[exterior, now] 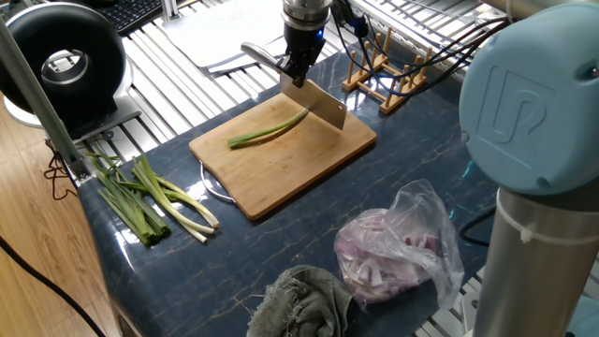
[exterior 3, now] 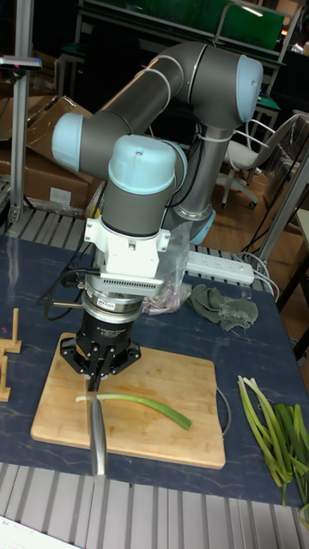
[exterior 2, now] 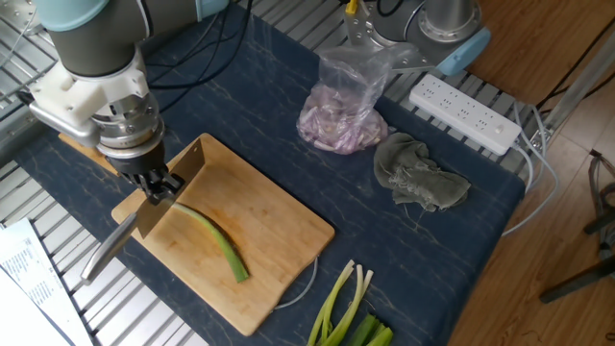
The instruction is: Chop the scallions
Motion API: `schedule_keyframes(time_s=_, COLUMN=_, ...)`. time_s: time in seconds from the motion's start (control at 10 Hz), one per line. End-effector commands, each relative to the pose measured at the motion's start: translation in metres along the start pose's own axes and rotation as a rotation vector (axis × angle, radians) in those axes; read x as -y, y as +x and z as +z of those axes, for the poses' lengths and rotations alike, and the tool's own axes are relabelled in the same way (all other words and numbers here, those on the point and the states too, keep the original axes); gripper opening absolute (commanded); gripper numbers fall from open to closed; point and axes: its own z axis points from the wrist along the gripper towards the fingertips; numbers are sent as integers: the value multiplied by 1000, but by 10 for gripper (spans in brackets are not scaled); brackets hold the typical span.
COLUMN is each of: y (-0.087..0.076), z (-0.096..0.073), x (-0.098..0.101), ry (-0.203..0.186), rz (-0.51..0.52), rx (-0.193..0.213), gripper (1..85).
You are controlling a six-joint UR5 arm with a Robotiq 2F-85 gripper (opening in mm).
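I hold my gripper (exterior 2: 154, 183) clamped on the cleaver (exterior: 314, 101), its blade down at the pale end of the one scallion (exterior: 269, 131) on the cutting board (exterior 2: 259, 259), at the board's 9 o'clock in the tall view, so cuts begin there.

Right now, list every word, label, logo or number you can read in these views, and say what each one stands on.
"UR": stylised raised logo on the blue joint cap of the arm, in one fixed view.
Printed sheet at the table's edge, in the other fixed view: lines of print, too small to read.
Round black device: a pale emblem at its centre, too blurred to read.
"Adaptive Gripper": small white print on the black gripper body, in the tall view.
No other legible text.
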Motion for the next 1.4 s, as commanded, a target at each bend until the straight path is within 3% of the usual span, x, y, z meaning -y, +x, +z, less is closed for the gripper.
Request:
schedule_keyframes(time_s=0.0, y=-1, z=0, x=-1, ry=-12, rz=5, rx=9, gripper=13)
schedule_keyframes(time_s=0.7, y=0, z=-1, x=0, ry=-11, rz=4, rx=7, gripper=13)
schedule_keyframes(time_s=1.3, y=9, z=-5, x=1, ry=-5, rz=7, rx=-19, gripper=13)
